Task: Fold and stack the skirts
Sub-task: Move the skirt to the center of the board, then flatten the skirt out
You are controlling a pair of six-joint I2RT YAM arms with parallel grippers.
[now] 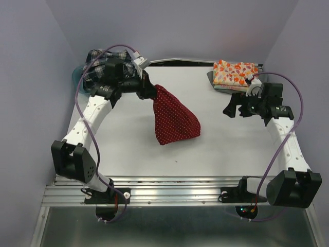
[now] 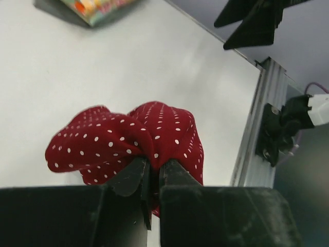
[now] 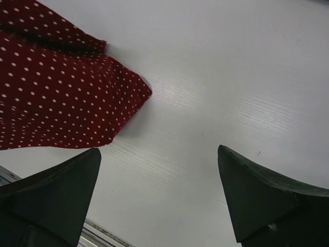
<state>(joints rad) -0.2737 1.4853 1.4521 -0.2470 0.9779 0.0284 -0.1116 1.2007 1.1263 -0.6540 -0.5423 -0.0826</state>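
My left gripper (image 1: 152,91) is shut on the top of the dark red skirt with white dots (image 1: 172,119), which hangs from it with its lower end on the white table (image 1: 128,149). The left wrist view shows the cloth (image 2: 128,139) bunched between the closed fingers (image 2: 131,175). The plaid skirt (image 1: 97,59) lies in the teal bin (image 1: 77,76) at the far left, behind the left arm. The orange floral skirt (image 1: 234,72) lies folded at the far right. My right gripper (image 1: 234,107) is open and empty, above the table to the right of the red skirt (image 3: 56,98).
A grey folded cloth edge (image 1: 221,86) shows under the floral skirt. The metal rail (image 1: 169,193) runs along the table's near edge. Purple walls close in on both sides and at the back.
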